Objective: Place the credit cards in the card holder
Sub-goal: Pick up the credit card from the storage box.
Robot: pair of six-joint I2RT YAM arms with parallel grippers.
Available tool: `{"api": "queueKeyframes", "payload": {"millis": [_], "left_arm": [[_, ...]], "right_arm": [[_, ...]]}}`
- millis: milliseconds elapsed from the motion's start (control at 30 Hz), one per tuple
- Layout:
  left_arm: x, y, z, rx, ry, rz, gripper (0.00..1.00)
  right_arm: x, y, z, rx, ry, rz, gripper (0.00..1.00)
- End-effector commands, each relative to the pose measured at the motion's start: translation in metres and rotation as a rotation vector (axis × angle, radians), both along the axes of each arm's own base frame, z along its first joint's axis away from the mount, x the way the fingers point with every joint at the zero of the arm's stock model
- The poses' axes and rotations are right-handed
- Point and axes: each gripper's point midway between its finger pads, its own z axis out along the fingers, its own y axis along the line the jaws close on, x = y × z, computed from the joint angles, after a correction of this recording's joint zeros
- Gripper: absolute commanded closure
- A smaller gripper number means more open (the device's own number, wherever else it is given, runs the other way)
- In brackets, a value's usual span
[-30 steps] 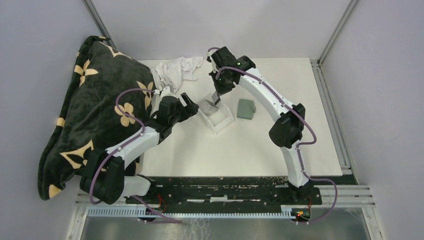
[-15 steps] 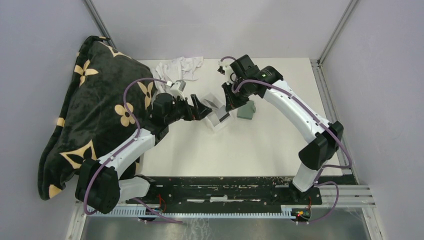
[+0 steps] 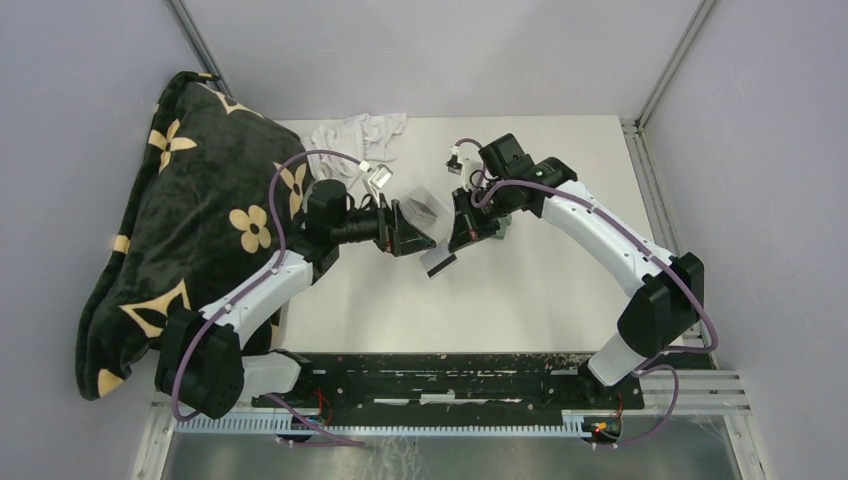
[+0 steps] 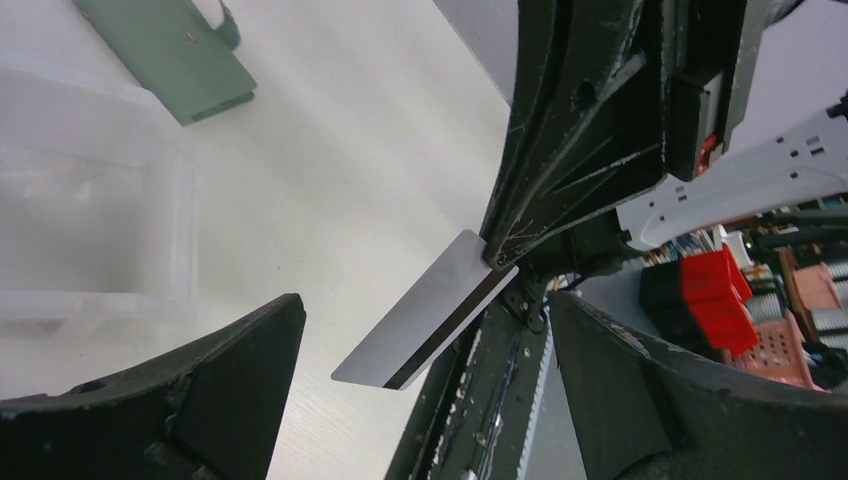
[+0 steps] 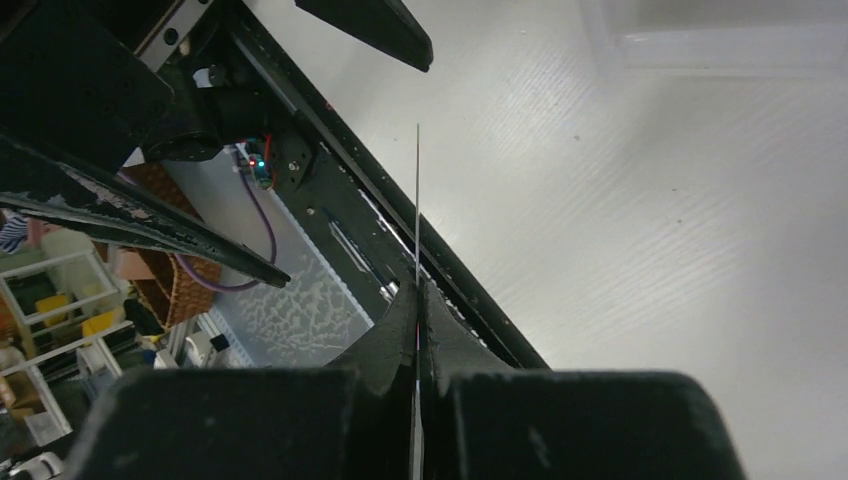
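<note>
Top camera: shows left gripper (image 3: 412,228) spread wide, empty, facing right gripper (image 3: 463,232) above desk (image 3: 560,290), credit card (image 3: 440,263) dangling from latter; hides most of card holder (image 3: 503,214) under right arm.
Left wrist: reveals silvery card with dark stripe, pinched by one corner; card holder closed, flat on desk near clear tray (image 4: 180,220).
Right wrist: gives card edge-on, clamped between shut fingers (image 5: 388,340).

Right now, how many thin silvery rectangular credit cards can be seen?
1: a thin silvery card with a dark stripe, pinched in the right gripper above the white table. More may lie hidden in the clear plastic tray.
</note>
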Motion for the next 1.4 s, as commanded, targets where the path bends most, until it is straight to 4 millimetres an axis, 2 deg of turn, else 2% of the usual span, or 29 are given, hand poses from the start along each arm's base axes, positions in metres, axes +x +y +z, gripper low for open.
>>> {"api": "queueKeyframes", "payload": {"millis": [0, 167, 367, 700, 833, 933, 1067, 1367], "left_arm": [[-0.013, -0.004, 0.015, -0.037, -0.047, -0.145, 0.01], [-0.012, 0.006, 0.006, -0.036, -0.022, -0.141, 0.02], [-0.017, 0.007, -0.001, -0.052, 0.022, -0.189, 0.03], [-0.031, 0.005, -0.009, -0.080, 0.108, -0.280, 0.12], [-0.034, 0.005, -0.012, -0.088, 0.139, -0.306, 0.24], [-0.037, 0.004, -0.014, -0.095, 0.162, -0.327, 0.38], [-0.037, 0.004, -0.015, -0.096, 0.173, -0.331, 0.44], [-0.034, 0.004, -0.017, -0.098, 0.188, -0.334, 0.75]], "right_arm": [[-0.008, 0.012, 0.035, 0.182, -0.014, 0.028, 0.99], [-0.014, 0.012, 0.036, 0.234, 0.024, 0.026, 0.99], [-0.018, 0.018, 0.033, 0.289, 0.080, 0.033, 0.99], [-0.004, 0.024, 0.029, 0.326, 0.101, 0.018, 0.99], [0.000, 0.026, 0.023, 0.336, 0.120, 0.016, 0.99], [0.003, 0.028, 0.019, 0.352, 0.138, 0.012, 0.99], [0.007, 0.030, 0.013, 0.366, 0.163, 0.007, 0.99], [0.013, 0.025, -0.002, 0.376, 0.200, -0.017, 0.99]]}}
